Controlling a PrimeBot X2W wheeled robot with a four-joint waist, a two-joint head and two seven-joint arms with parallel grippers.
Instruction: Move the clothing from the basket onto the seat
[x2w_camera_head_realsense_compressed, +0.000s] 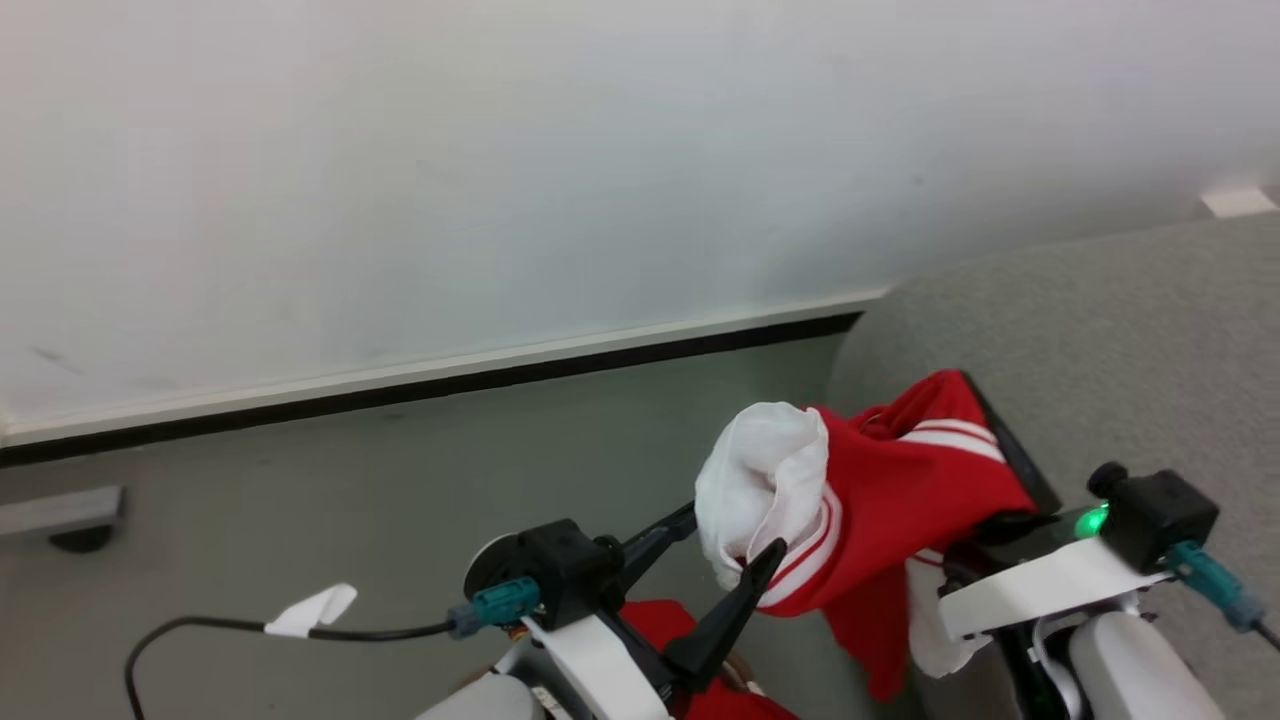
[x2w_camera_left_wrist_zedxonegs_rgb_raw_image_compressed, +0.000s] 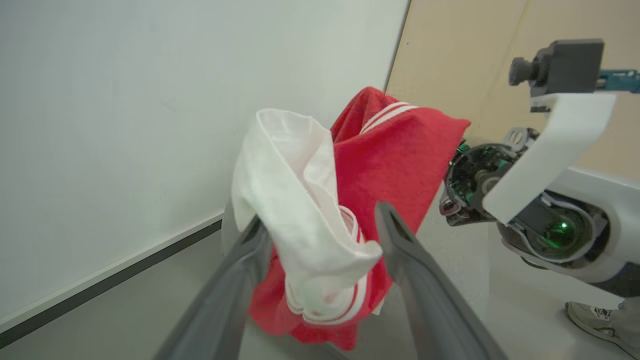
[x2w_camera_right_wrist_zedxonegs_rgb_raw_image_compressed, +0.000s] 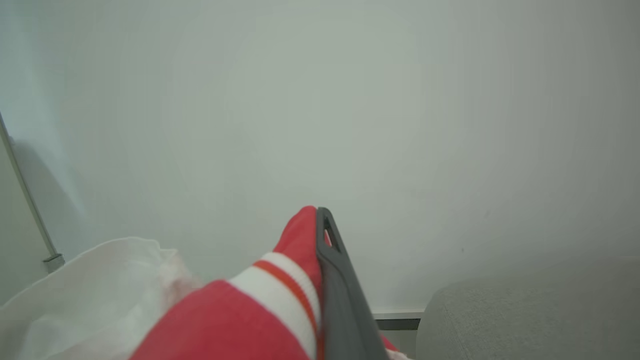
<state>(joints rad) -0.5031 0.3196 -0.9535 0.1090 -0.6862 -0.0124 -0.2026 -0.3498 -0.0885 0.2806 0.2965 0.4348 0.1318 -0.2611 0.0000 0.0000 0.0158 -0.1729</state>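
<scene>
Nearest, low in the head view: left tool (x2w_camera_head_realsense_compressed: 732, 530), fingers (x2w_camera_left_wrist_zedxonegs_rgb_raw_image_compressed: 235, 300) spread wide, set either side of the white fold of the garment (x2w_camera_head_realsense_compressed: 900, 490) and not closed on it. Trailing off to the left from its wrist, a black cable (x2w_camera_head_realsense_compressed: 200, 625) with a white tag (x2w_camera_head_realsense_compressed: 310, 608), over grey floor (x2w_camera_head_realsense_compressed: 400, 470). Just under that tool, at the bottom edge, more red cloth (x2w_camera_head_realsense_compressed: 655, 620), partly hidden. Farther off, dark skirting (x2w_camera_head_realsense_compressed: 450, 375) at the foot of a pale wall (x2w_camera_head_realsense_compressed: 500, 150).

In the middle, held up clear of the floor: the garment, red with a white panel bunched at its left end and white stripes along the trim, hanging in folds between the two tools.

To the right, right tool (x2w_camera_right_wrist_zedxonegs_rgb_raw_image_compressed: 317, 220) pinching the garment's striped edge. One dark finger (x2w_camera_right_wrist_zedxonegs_rgb_raw_image_compressed: 340, 290) seen with cloth pressed against its inner side, the other covered by fabric. Green light (x2w_camera_head_realsense_compressed: 1092, 520) lit on that wrist.

Rightmost, the grey seat (x2w_camera_head_realsense_compressed: 1100, 340), rounded corner near the skirting, garment up at its left edge and not lying on it. In the left wrist view, low at the far right, a person's shoe (x2w_camera_left_wrist_zedxonegs_rgb_raw_image_compressed: 592, 320) on the floor.
</scene>
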